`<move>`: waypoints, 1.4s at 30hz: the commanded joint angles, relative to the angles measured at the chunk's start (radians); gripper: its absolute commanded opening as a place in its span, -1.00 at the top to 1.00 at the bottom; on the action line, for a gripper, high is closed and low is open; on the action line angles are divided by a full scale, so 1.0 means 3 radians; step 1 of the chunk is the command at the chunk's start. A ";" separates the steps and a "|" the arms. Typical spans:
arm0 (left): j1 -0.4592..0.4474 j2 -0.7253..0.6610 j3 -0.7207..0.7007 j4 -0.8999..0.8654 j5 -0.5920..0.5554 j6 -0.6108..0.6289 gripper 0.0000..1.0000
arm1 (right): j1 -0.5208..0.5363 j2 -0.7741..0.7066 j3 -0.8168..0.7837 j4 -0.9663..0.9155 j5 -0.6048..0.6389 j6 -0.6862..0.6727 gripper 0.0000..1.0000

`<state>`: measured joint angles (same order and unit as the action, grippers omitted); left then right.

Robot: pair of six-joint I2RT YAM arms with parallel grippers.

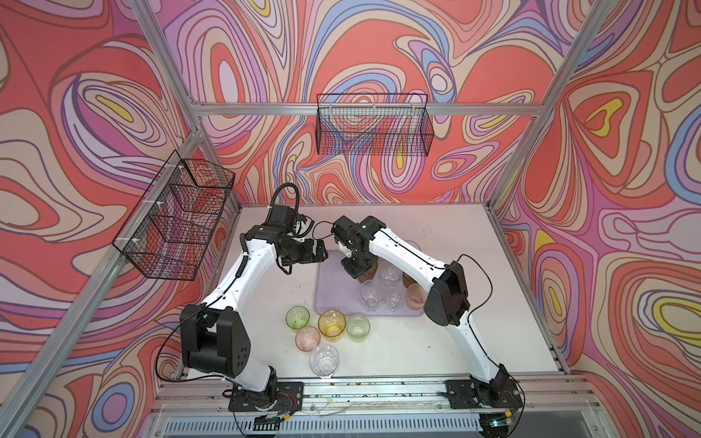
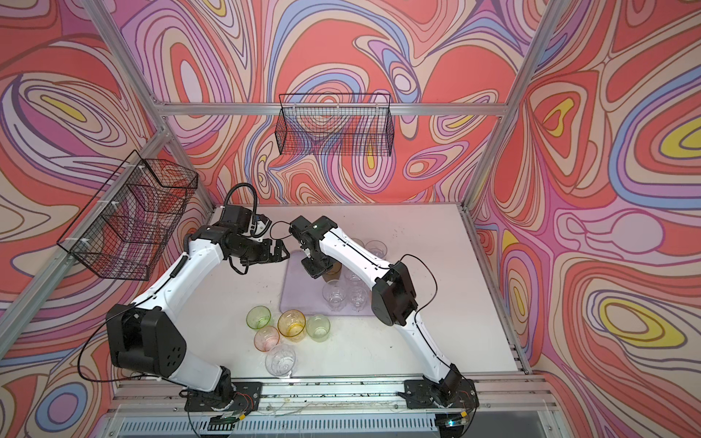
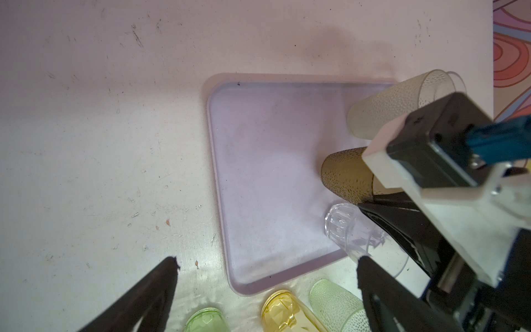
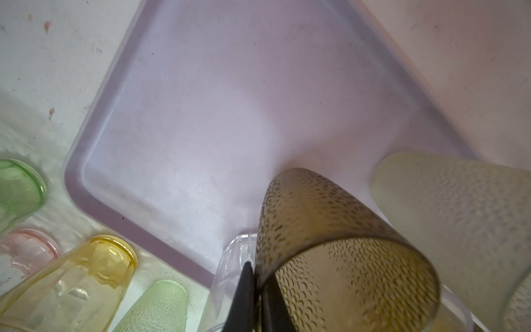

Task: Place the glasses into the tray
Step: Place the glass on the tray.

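Walls of swirling red, pink and lilac pattern, aluminium frame, scuffed white tabletop, black wire basket on far wall, divided wire basket on left wall.

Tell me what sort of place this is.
Probably a robot lab test cell: left arm and right arm bolted to a rail, an aluminium frame, and swirl-printed walls.

Bright, diffuse light, soft shadows, wide-angle distortion at edges, olive-brown glass blurry up close.
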<state>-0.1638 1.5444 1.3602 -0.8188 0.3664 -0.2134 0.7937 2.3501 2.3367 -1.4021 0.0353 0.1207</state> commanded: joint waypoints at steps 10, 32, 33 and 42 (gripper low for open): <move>0.0012 -0.0052 0.0058 -0.0057 0.0031 0.0021 -1.00 | -0.0018 0.0084 -0.0020 -0.0052 -0.0086 0.0042 1.00; 0.0012 -0.0066 0.0058 -0.0062 0.0007 0.0024 -1.00 | -0.0017 0.0065 -0.0180 0.0056 -0.0059 0.0053 0.90; 0.0011 -0.0069 0.0058 -0.0063 0.0011 0.0025 -1.00 | -0.0017 0.0062 -0.0180 0.0056 -0.0056 0.0056 0.89; 0.0009 -0.0072 0.0058 -0.0060 0.0014 0.0025 -1.00 | -0.0018 0.0022 -0.0121 0.0077 -0.0026 0.0057 0.72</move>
<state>-0.1638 1.5444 1.3602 -0.8188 0.3660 -0.2134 0.7921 2.3547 2.2902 -1.3891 0.0151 0.1329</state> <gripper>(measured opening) 0.999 0.131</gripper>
